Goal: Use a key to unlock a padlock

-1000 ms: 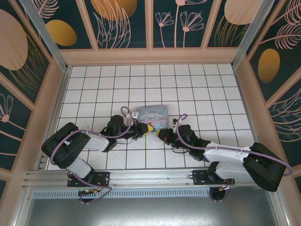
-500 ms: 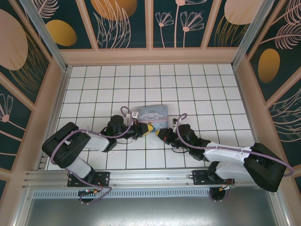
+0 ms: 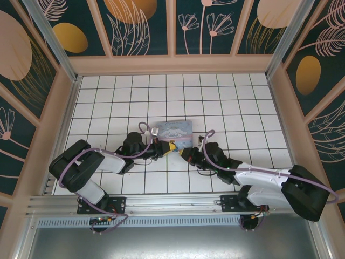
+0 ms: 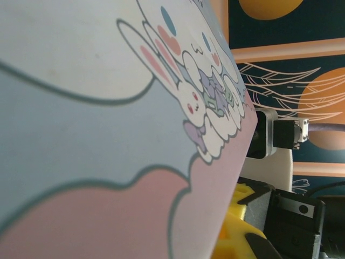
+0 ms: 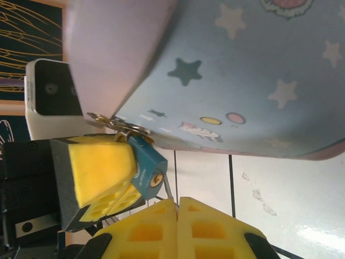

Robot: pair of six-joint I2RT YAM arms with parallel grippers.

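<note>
The left arm and right arm lie low from the near edge, forearms angling inward; the left gripper and right gripper meet almost tip to tip; the right's yellow fingers press together; the left's seem clamped too.

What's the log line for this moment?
left gripper: shut on padlock | right gripper: shut on key | key tip: beside keyhole, seemingly not inserted | padlock: hooked to box edge
</note>
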